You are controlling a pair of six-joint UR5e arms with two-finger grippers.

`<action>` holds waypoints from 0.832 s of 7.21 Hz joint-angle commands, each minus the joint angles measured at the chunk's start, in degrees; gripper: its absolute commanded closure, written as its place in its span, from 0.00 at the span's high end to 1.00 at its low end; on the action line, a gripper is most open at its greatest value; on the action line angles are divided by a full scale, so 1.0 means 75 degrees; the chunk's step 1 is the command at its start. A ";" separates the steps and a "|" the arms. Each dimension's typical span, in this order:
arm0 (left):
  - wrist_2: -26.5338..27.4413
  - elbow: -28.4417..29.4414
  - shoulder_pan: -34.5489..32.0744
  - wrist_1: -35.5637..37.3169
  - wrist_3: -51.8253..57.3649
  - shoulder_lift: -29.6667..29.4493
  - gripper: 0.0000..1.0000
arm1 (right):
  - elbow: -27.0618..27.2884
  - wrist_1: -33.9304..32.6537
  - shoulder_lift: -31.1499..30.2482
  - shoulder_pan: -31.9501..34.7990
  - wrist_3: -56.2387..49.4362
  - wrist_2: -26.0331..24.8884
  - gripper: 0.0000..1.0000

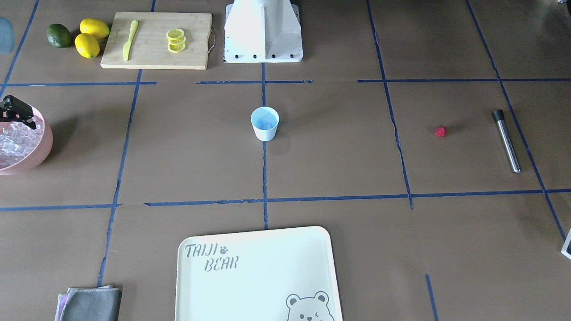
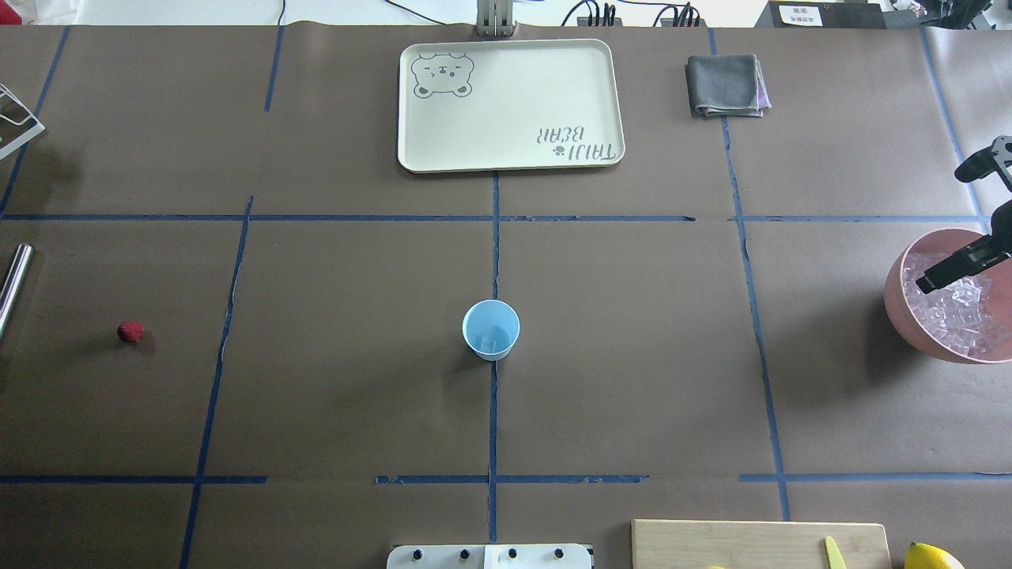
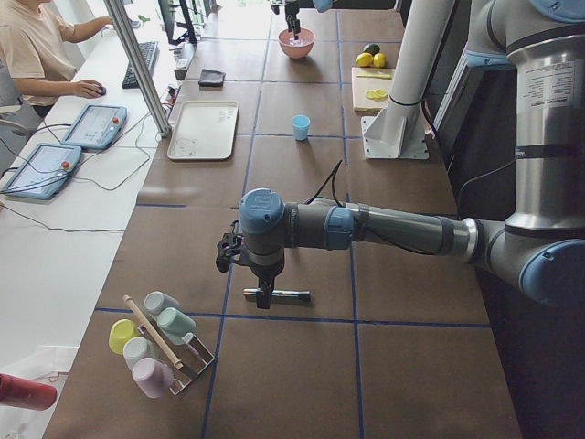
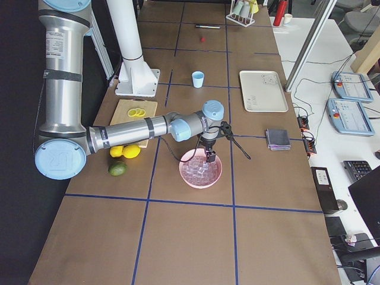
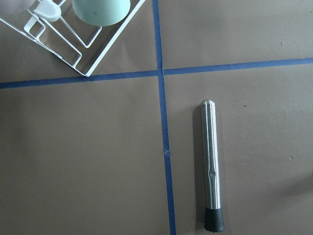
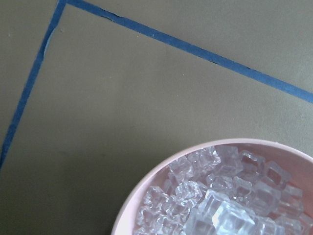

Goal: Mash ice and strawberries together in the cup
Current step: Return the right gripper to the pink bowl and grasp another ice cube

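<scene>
The pale-blue cup [image 2: 491, 329] stands upright at the table's centre, and a glassy piece shows at its bottom. More ice [image 6: 220, 196] fills the pink bowl [image 2: 897, 304] at the right edge of the overhead view. My right gripper [image 2: 957, 273] hangs over that bowl, open, with one finger low above the cubes. The red strawberry [image 2: 130, 332] lies alone on the left side of the table. Near it rests a steel muddler [image 5: 212, 166] with a black tip. My left gripper [image 3: 265, 298] hovers above the muddler; it is open.
A cream tray [image 2: 510, 103] and a folded grey cloth [image 2: 726, 85] lie on the far side. A cutting board [image 1: 156, 40] holds lemon slices and a yellow knife, beside lemons and an avocado. A wire cup rack [image 3: 160, 343] stands near the left arm. A person sits at the side desk.
</scene>
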 commanded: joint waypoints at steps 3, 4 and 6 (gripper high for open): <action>0.0000 0.0000 0.0000 0.0000 0.0000 0.0011 1.00 | -0.0617 0.0022 0.0074 0.0003 -0.0941 -0.0280 0.99; 0.0000 0.0000 0.0000 0.0000 0.0000 0.0000 1.00 | -0.0699 0.0022 0.0097 0.0003 -0.1081 -0.0280 0.99; 0.0000 -0.0012 0.0000 0.0000 0.0000 0.0000 1.00 | -0.0980 0.0011 0.0366 0.0003 -0.1071 -0.0351 0.91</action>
